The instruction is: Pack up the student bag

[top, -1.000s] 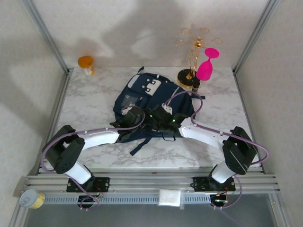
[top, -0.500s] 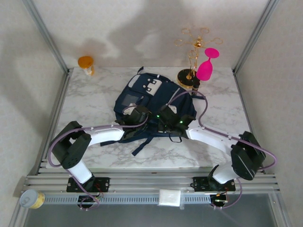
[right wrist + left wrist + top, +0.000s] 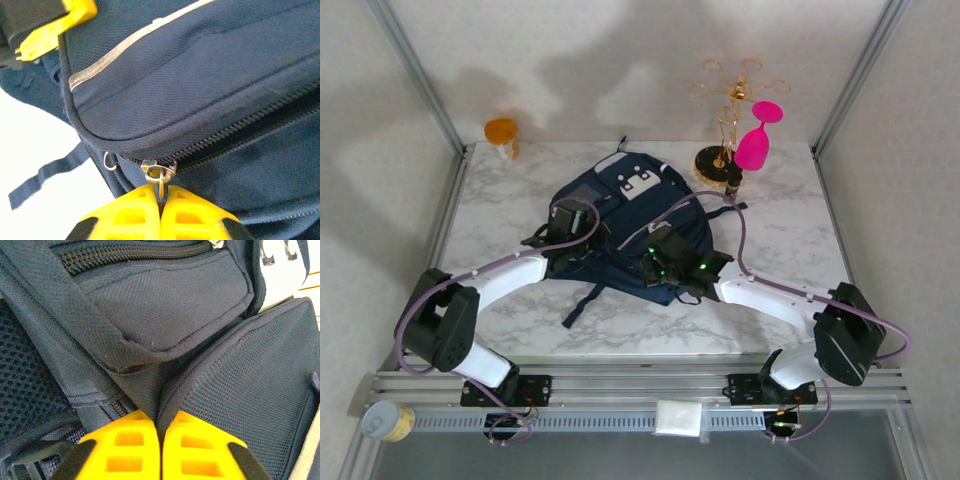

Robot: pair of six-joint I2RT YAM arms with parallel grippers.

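Note:
The navy student bag lies mid-table, white patches toward the back. My left gripper is at the bag's left side. In the left wrist view its yellow fingers are shut on a fold of the bag's fabric, between a zipped pocket and a mesh side panel. My right gripper is at the bag's near edge. In the right wrist view it is shut on the metal zipper pull, hanging from the slider. The zipper runs up to the right, parted behind the slider.
A gold stand with a pink goblet stands at the back right. An orange cup sits at the back left corner. A dark strap trails from the bag toward the near edge. Metal frame posts bound both sides.
The left gripper has closed on the bag's fabric and moved left and back, pulling the bag that way. The right gripper, still on the zipper pull, stayed about in place.

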